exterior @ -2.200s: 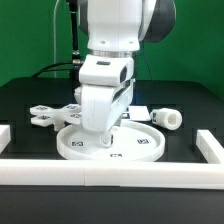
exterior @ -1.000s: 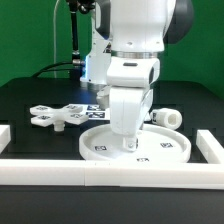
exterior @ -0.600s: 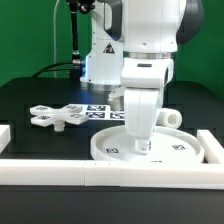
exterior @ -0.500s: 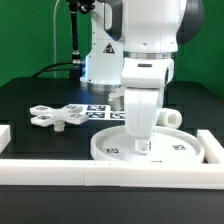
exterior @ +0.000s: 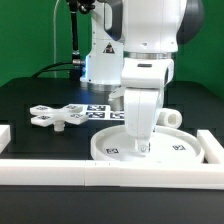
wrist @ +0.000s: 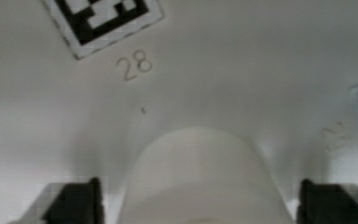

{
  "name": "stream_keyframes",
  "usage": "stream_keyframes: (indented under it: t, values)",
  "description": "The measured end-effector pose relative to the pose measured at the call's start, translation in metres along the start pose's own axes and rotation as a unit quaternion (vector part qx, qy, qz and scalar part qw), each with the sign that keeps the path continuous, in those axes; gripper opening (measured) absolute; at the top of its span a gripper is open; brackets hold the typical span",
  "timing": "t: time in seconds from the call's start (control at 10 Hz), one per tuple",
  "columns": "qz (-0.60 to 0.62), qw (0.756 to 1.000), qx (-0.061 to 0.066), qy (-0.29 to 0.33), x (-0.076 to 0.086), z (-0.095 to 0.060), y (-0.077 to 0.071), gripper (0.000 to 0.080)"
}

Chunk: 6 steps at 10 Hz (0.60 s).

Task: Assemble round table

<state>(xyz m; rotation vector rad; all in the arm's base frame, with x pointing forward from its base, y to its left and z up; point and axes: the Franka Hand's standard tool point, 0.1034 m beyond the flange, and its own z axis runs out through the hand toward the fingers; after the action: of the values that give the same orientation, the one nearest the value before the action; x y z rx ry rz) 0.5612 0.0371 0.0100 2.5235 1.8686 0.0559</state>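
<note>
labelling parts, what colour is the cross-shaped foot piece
The foot piece is white with black-and-white square tags; best in the exterior view.

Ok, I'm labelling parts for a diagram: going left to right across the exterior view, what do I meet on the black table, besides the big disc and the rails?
First the cross-shaped foot piece → marker board → cylinder leg.

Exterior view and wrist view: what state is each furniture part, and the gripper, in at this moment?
round disc: lying flat, rim up.
cylinder leg: lying on its side, unattached.
cross-shaped foot: lying flat, unattached.
gripper: open, fingers spread, close over the disc.
</note>
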Motion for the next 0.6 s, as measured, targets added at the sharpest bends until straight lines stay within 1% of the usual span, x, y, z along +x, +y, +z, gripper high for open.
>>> stream_keyframes:
  t: [0.1, 0.2, 0.3, 0.5, 0.6]
  values:
    - [0.0, 1.0, 0.0, -0.001, 0.0, -0.002, 0.0, 0.0597]
    - [0.006, 1.0, -0.004, -0.003, 0.0, -0.016, 0.001, 0.0639]
    - [0.016, 1.0, -0.01, -0.003, 0.0, -0.03, -0.003, 0.0646]
    - [0.053, 0.998, -0.022, -0.003, 0.0, -0.054, -0.018, 0.0649]
    - [0.074, 0.997, -0.028, 0.0, 0.001, -0.062, -0.029, 0.0649]
